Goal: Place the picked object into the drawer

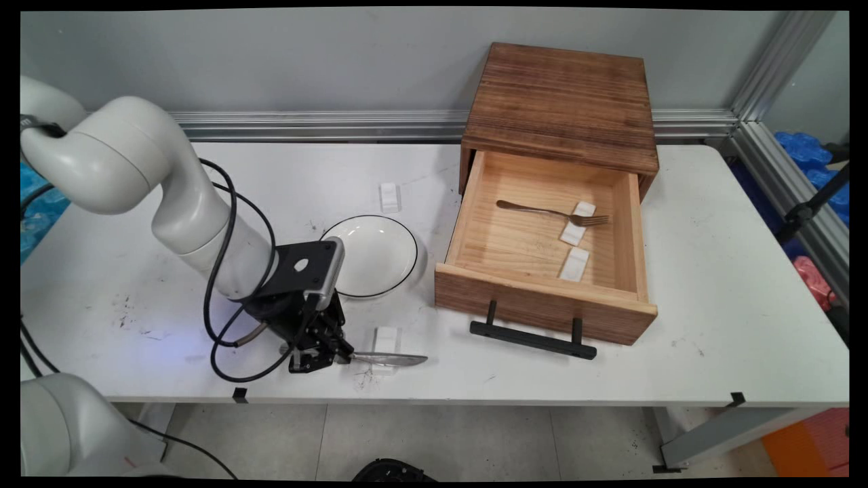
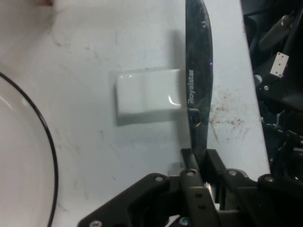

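White table, grey wall behind. Gripper low at near edge, clenched on handle end of one knife; blade sticks out ahead, just above one white rest. Knife looks stiff, thin, slick metal, probably light; handle is the safe hold. One plate just behind gripper. One open wooden drawer farther off: one fork, two white rests inside. One more rest beyond plate.

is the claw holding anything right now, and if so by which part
Yes: the claw is shut on a table knife, gripping it at the handle end. Its blade is just above a small white rest near the table's front edge.
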Robot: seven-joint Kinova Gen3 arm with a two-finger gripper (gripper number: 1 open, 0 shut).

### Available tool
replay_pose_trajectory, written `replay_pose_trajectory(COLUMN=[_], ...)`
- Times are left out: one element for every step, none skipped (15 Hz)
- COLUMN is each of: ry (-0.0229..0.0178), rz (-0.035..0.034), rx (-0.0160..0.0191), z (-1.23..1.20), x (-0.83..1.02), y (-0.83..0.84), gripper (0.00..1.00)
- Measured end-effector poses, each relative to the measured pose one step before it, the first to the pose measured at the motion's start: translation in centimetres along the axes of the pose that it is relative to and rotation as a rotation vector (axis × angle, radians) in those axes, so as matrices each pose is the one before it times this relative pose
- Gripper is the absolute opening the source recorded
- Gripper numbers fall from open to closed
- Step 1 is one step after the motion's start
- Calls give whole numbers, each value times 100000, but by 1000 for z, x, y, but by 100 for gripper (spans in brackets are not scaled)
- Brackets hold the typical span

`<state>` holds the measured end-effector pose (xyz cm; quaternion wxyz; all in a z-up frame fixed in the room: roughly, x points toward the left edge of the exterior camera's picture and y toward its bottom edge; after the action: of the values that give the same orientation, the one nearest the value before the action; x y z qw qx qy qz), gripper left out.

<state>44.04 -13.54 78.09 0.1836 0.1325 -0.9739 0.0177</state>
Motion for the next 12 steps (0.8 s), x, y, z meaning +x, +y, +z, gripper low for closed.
replay_pose_trajectory(ry=[308,321,329,212,408,370,224,457,425,577,645,416], rz=[249,252,202,252,415,324,319,353,451,468,522,449], rx=[-260,-288,-253,-370,-444,-259,-373,-380,-569,-637,-527,-474], z=[-232,-274,-274,-324,-528,-479,-421,-564,-611,-772,-834,-742], x=[122,149,154,158,261,220,189,273,280,346,348,274], y=[73,89,80,90,101,52,49,18,9,-52,-130,-141], gripper=[0,0,0,0,0,0,0,0,0,0,0,0])
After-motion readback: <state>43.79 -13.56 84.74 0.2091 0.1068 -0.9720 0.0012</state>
